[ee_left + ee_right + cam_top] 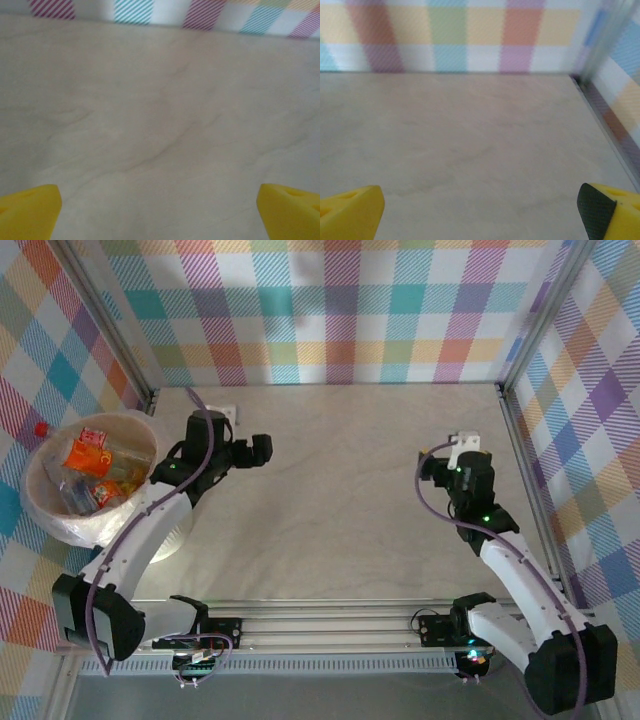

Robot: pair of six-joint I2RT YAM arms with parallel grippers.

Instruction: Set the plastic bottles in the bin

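While plastic bottles (92,458) fill the bin (50,525), left end effector (160,210), right end effector (480,210): released. Hazard: left arm (150,520) swing may tip bin.

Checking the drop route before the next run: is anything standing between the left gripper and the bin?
Nothing visible does. The left gripper, its fingers open and empty, sits over bare table just right of the bin; only its own arm lies between them. The bottles lie inside the bin.

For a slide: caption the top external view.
Plastic bottles lie in the round white ribbed bin; left gripper, right gripper open.
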